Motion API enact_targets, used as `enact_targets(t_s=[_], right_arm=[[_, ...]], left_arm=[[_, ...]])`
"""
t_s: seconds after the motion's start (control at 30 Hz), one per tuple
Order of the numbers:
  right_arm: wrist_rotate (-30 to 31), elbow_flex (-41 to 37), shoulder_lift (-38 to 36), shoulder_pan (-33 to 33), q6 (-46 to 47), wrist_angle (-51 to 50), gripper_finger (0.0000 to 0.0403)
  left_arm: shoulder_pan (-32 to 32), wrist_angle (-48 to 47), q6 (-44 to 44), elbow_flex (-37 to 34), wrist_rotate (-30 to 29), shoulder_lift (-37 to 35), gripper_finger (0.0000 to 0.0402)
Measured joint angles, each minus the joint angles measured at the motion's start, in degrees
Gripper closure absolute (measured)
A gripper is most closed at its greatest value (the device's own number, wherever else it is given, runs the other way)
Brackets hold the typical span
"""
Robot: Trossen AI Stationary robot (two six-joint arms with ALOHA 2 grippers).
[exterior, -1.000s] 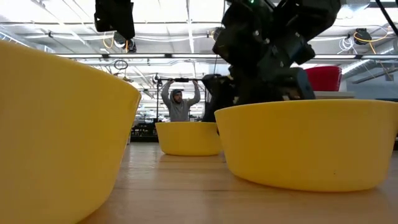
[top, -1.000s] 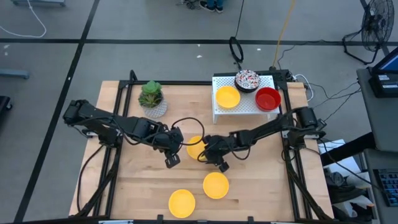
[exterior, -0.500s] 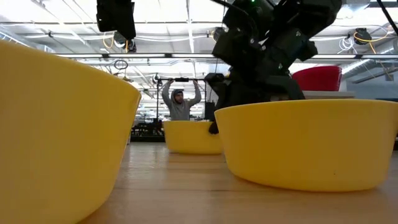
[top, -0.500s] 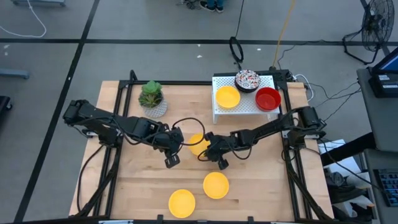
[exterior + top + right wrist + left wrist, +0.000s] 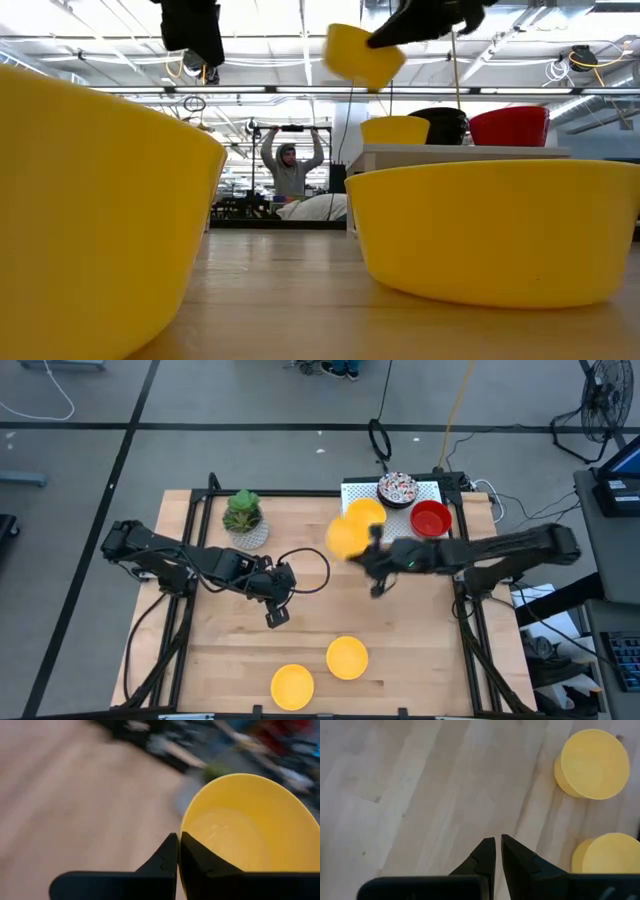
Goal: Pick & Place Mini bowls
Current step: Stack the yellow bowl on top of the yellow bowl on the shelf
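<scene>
High view: the right gripper (image 5: 366, 552) is carrying a yellow bowl (image 5: 346, 538) in the air just beside the white rack (image 5: 420, 526), pinching its rim. On the rack a second yellow bowl (image 5: 368, 513), a speckled bowl (image 5: 397, 488) and a red bowl (image 5: 431, 518) are already sitting, so three look placed. Two more yellow bowls (image 5: 347, 658) (image 5: 292, 686) are waiting near the front of the table (image 5: 230, 670), so that work is left. The left gripper (image 5: 277, 597) is hanging over the middle of the table, near the plant pot (image 5: 244, 520).

Low view: the carried bowl (image 5: 364, 54) is hanging tilted, well above the table, with the rack's bowls behind it.

Left wrist view: the left gripper (image 5: 497, 851) is pressed nearly together, holding nothing, over bare wood.

Right wrist view: the right gripper (image 5: 178, 851) is clamping the bowl's rim (image 5: 186, 827).

Compared with half a second ago, the bowl has left the table centre and risen toward the rack; the right arm has stretched out, while the left arm has stayed put.
</scene>
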Motion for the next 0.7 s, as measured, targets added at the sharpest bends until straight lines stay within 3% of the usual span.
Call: enact_targets(t_s=[0.1,0.23,0.43,0.7], right_arm=[[5.38,0.00,-5.66,-3.87,1.49,-3.03,0.0402],[3.73,0.02,-8.49,-11.92,7.95,-6.46,0.0402],[-0.15,0.00,-4.04,-21.17,10.54,-7.80,0.0402],[-4.01,-0.04,-0.13,-23.58,10.61,-8.08,0.0403]], left_arm=[[0.45,-0.02,1.71,0.00,-1.01,0.00,0.0369],[2.05,0.23,3.38,0.00,-1.30,0.00,0.0369],[5.03,0.22,3.29,0.00,-1.27,0.00,0.0369],[6.20,0.17,4.35,0.00,0.25,0.00,0.0369]])
